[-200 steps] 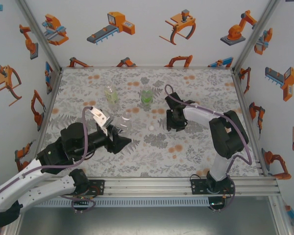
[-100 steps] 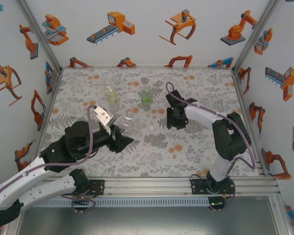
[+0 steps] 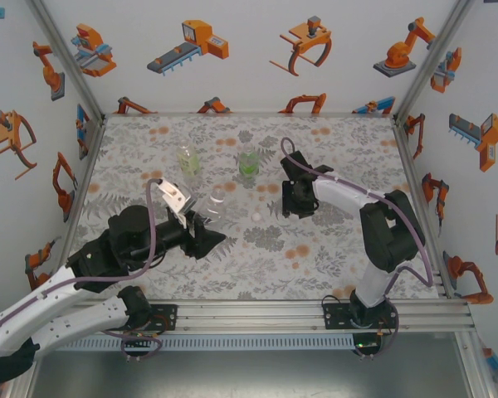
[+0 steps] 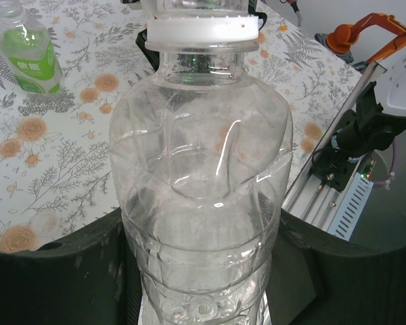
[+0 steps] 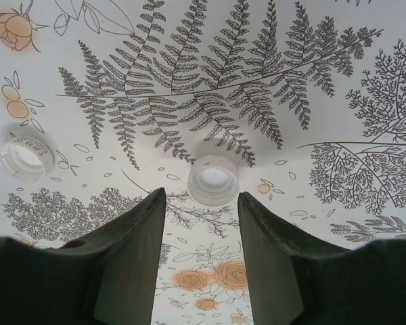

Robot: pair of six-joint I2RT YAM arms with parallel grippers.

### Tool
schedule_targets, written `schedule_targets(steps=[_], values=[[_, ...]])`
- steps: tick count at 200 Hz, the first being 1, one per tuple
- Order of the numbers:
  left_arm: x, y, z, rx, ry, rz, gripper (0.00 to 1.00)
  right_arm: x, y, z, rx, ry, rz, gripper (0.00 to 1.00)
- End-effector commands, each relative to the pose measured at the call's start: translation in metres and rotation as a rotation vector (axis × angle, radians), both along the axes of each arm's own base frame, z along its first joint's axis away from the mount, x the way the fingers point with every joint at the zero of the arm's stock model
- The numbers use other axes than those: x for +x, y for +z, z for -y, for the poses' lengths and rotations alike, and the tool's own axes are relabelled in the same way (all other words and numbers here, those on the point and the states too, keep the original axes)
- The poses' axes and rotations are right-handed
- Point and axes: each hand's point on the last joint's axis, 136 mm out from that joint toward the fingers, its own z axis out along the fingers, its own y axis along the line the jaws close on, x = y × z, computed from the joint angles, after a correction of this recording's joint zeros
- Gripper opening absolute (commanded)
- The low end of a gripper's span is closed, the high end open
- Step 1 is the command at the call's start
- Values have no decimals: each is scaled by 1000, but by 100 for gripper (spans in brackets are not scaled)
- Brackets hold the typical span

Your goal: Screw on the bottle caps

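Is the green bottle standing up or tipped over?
Upright: the green bottle stands on its base, neck pointing up.

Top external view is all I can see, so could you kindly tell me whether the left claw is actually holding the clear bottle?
Observer: Yes, the left claw is shut on the colourless bottle, gripping its lower body on both sides.
Operator: Thank you. And what is the other arm working at?
Observer: A pale cap lies open side up on the table, just ahead of the right claw, whose jaws stand open and hold nothing.
Operator: Is any other cap near it?
Observer: A second cap, also open side up, lies further left in the right wrist view.
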Motion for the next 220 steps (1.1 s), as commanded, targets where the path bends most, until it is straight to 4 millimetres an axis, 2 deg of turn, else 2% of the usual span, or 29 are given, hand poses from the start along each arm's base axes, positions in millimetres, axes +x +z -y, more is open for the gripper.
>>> schedule_targets(steps=[1, 76, 145, 220], values=[[0, 15, -2, -53, 5, 17, 0, 7, 7, -1, -4, 0, 20, 46], [0, 12, -5, -51, 12, 17, 0, 8, -3, -2, -7, 1, 2, 45], [1, 11, -5, -49, 17, 17, 0, 11, 1, -4, -1, 0, 15, 44], [1, 10, -6, -46, 20, 18, 0, 8, -10, -3, -15, 0, -10, 44]])
